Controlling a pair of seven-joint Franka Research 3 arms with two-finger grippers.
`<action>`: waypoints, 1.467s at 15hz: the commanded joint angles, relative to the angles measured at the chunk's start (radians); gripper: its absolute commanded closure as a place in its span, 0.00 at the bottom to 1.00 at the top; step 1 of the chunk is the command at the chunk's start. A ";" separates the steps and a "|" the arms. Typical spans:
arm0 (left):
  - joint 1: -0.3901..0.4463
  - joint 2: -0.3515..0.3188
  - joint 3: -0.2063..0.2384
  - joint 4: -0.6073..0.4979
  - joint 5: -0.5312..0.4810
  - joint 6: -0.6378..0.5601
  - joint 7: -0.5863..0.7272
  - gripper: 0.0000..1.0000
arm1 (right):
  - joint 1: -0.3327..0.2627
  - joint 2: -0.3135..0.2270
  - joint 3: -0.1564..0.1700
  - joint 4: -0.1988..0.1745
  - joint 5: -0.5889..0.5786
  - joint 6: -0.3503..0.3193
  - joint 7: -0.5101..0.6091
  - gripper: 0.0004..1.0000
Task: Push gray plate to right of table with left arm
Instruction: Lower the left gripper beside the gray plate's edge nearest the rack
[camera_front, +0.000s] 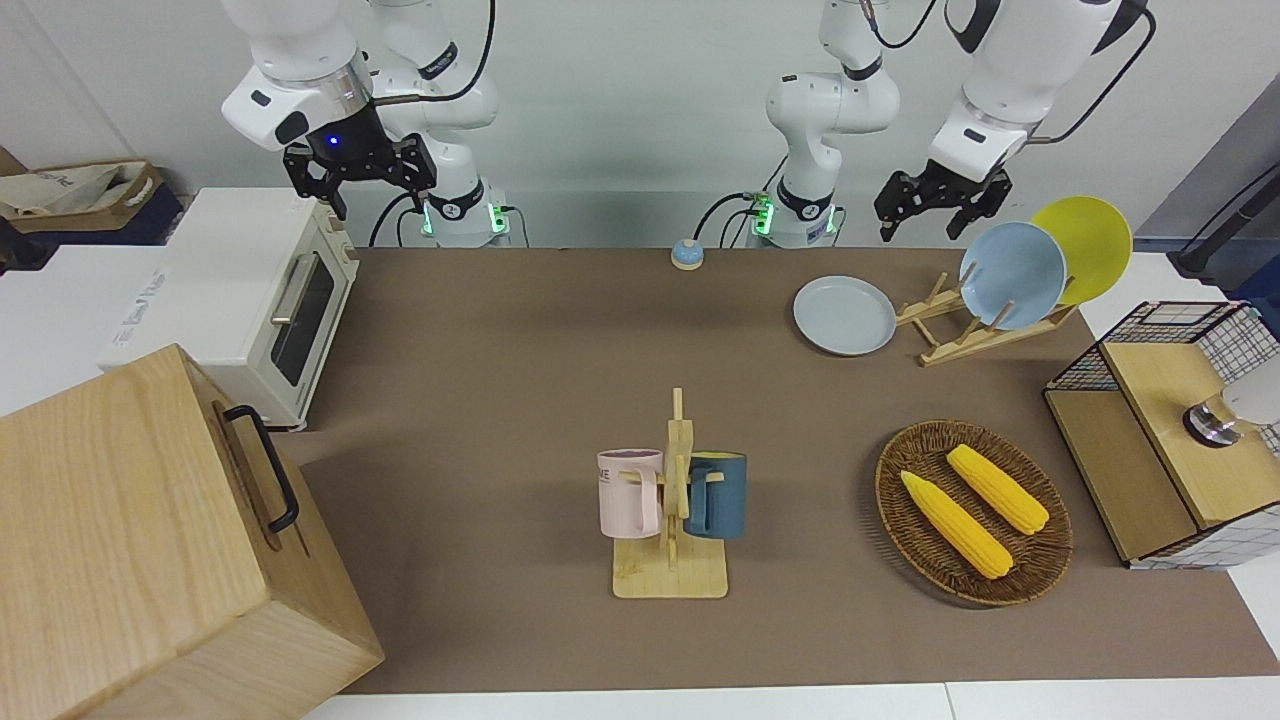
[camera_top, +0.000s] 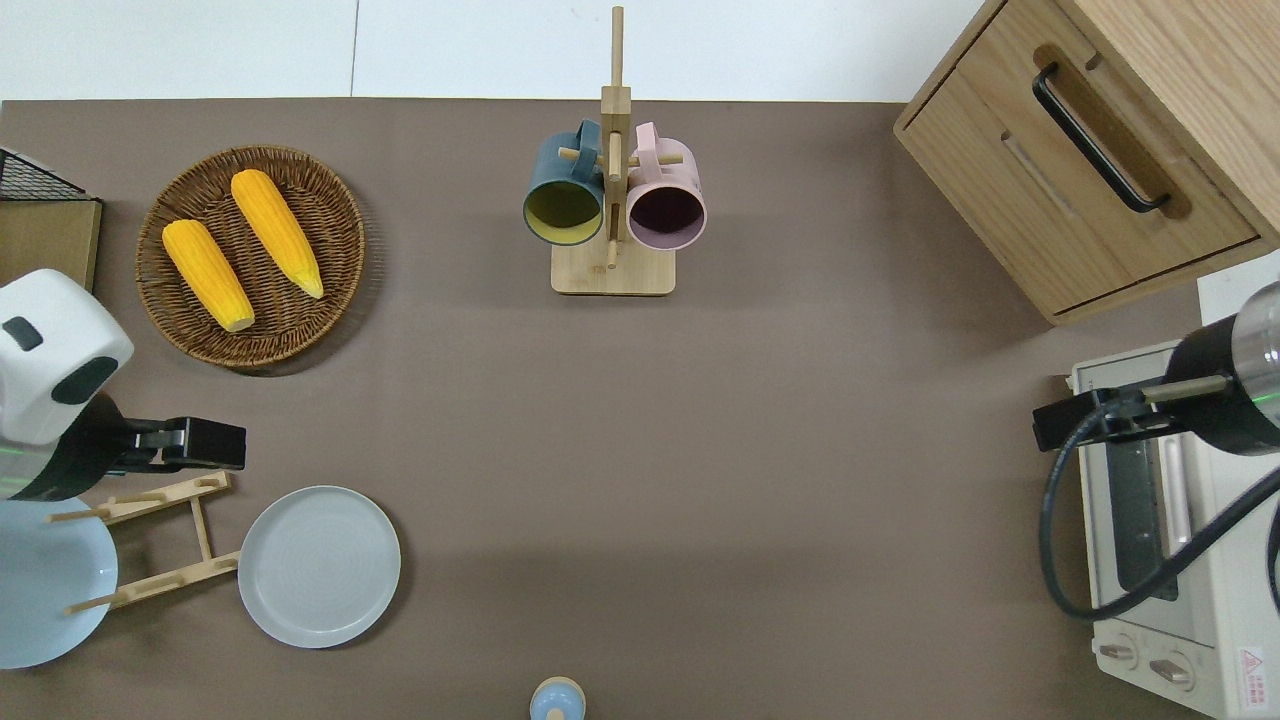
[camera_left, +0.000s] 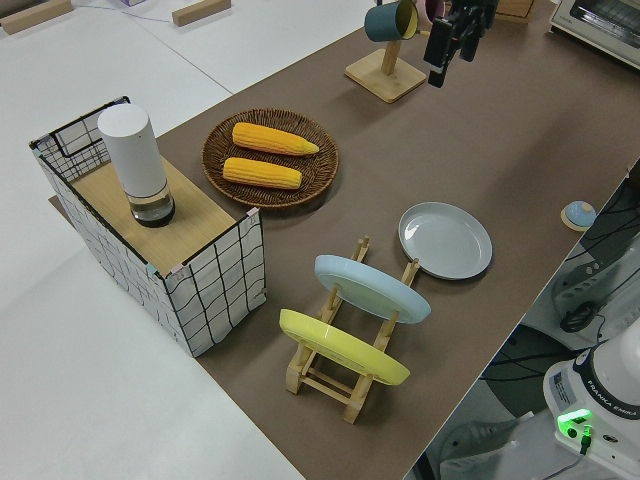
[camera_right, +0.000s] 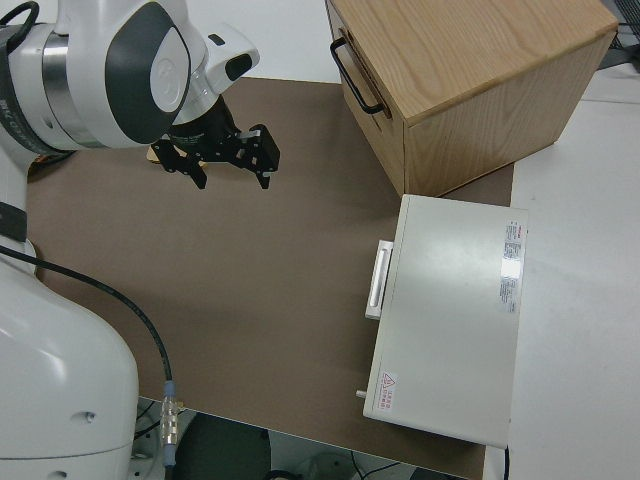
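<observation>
Overhead view: your left claw (camera_top: 225, 445) shows only its black side profile — finger gap not readable. The sky-blue plate (camera_top: 40, 590) is cut by the frame edge, and the left arm's wrist covers part of the plate's rim. The toaster oven (camera_top: 1165, 560) runs off the frame edge, partly under the right arm's cable (camera_top: 1060, 560).
</observation>
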 joint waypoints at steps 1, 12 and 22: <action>0.012 -0.119 0.015 -0.219 0.017 0.148 0.064 0.00 | -0.019 -0.002 0.016 0.009 0.004 -0.016 0.012 0.02; 0.036 -0.207 0.030 -0.659 0.077 0.543 0.225 0.00 | -0.019 -0.002 0.016 0.009 0.004 -0.016 0.013 0.02; 0.084 -0.104 0.030 -0.828 0.098 0.840 0.291 0.00 | -0.019 -0.002 0.016 0.009 0.004 -0.016 0.012 0.02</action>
